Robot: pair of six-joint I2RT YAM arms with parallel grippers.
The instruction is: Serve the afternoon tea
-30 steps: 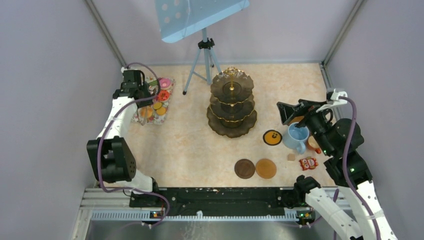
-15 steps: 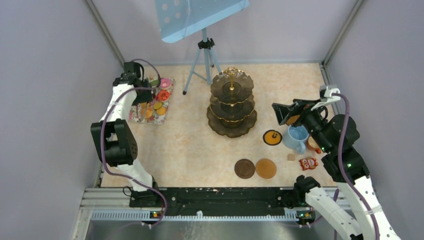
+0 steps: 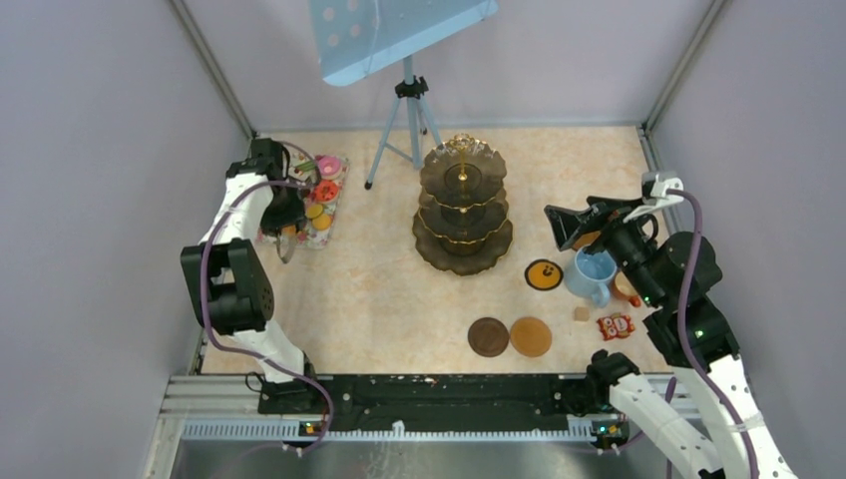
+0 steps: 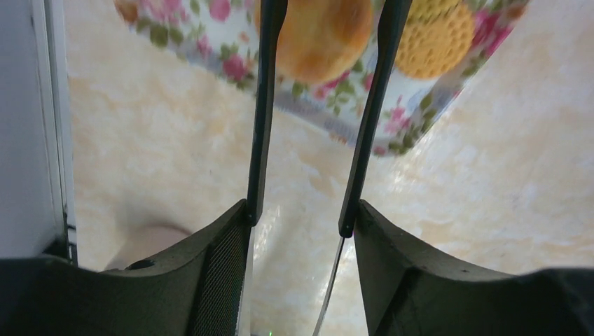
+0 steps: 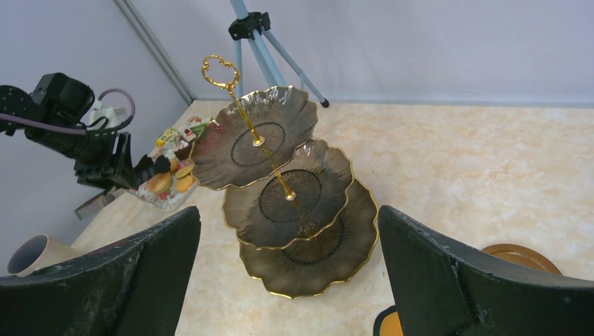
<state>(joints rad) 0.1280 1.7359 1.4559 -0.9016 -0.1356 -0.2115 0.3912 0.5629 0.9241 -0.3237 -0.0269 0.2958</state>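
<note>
One change matters: within the last second the left gripper [image 4: 300, 213] has come a little lower and shifted slightly, to the near edge of the floral mat [image 4: 336, 119]. It pinches the black tongs [image 4: 263, 105], whose arms now stand on either side of an orange tart [image 4: 319, 35] lying on the mat; whether they already squeeze it, I cannot tell. The three-tier stand [image 5: 280, 210], mid-table, is still bare. The right gripper [image 5: 286, 231] hangs spread wide and empty above the light blue mug [image 3: 593, 271]. In my judgement, the first pick is near.

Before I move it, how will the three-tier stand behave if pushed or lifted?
The stand looks rigid and probably brittle: its tiers shine like glass. Pushed low, at the wide bottom tier, it should slide; pushed high, it may tip. The gold loop seems the likeliest lifting point.
</note>
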